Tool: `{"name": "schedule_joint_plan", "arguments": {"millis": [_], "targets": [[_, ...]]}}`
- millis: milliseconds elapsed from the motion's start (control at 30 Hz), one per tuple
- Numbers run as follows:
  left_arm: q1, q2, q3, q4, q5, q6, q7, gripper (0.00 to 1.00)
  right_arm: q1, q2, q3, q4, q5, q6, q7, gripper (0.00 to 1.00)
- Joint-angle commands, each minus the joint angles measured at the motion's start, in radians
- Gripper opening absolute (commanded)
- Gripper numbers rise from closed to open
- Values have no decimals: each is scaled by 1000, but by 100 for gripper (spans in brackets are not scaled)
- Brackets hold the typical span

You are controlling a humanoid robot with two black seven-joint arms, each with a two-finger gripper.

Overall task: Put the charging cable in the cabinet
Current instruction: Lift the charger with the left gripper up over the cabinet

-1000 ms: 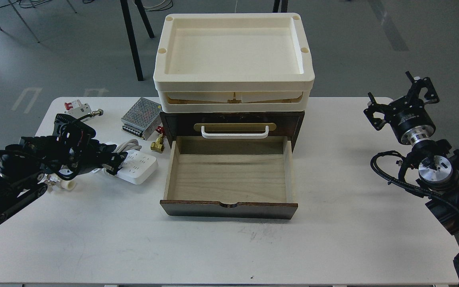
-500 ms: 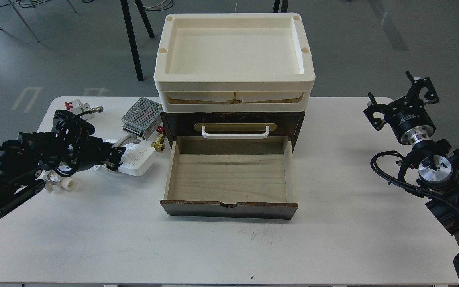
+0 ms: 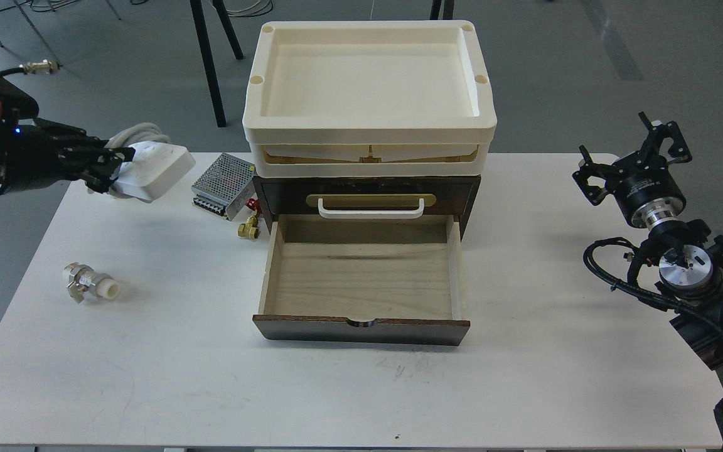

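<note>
My left gripper (image 3: 109, 164) is shut on the charging cable (image 3: 151, 166), a white power strip with a thick white cord looped at its far end. It holds the strip in the air above the table's far left. The cabinet (image 3: 366, 194) is dark brown and stands at the table's middle. Its lower drawer (image 3: 361, 282) is pulled out, with a bare light wood floor. A white handle on a brass plate (image 3: 371, 206) sits above it. My right gripper (image 3: 634, 157) is open and empty at the far right, above the table's edge.
Cream plastic trays (image 3: 368, 100) are stacked on the cabinet. A silver perforated power-supply box (image 3: 222, 178) and a small brass fitting (image 3: 249, 229) lie left of the cabinet. A small metal and white fitting (image 3: 90, 284) lies on the white table (image 3: 148, 351) at the left.
My left gripper has lifted the charging cable off the table, up and to the left. The small white fitting it partly covered now shows in full. The right arm has not moved.
</note>
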Motion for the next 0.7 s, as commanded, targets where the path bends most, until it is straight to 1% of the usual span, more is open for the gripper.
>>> {"name": "schedule_joint_plan", "arguments": {"millis": [0, 100, 200, 267, 333, 433, 533, 567, 667], "targets": [[-154, 56, -6, -60, -27, -33, -12, 0, 0, 0, 0, -1, -1, 0, 0, 100], [-278, 57, -6, -137, -27, -87, -9, 0, 0, 0, 0, -1, -1, 0, 0, 100], [-379, 34, -8, -247, -27, -127, -7, 0, 0, 0, 0, 0, 0, 0, 0, 100], [-430, -18, -9, -321, -27, -144, -6, 0, 0, 0, 0, 0, 0, -1, 0, 100], [-464, -91, -18, -362, -29, -147, -7, 0, 0, 0, 0, -1, -1, -1, 0, 100], [-491, -215, -25, -401, -29, -148, -6, 0, 0, 0, 0, -1, 0, -3, 0, 100], [-489, -331, -17, -418, -29, -153, -3, 0, 0, 0, 0, -1, -1, -3, 0, 100], [-481, -370, -11, -418, -27, -168, 2, 0, 0, 0, 0, 0, -1, -3, 0, 100], [-438, -507, 0, -418, -26, -177, 48, 0, 0, 0, 0, 0, 0, -3, 0, 100]]}}
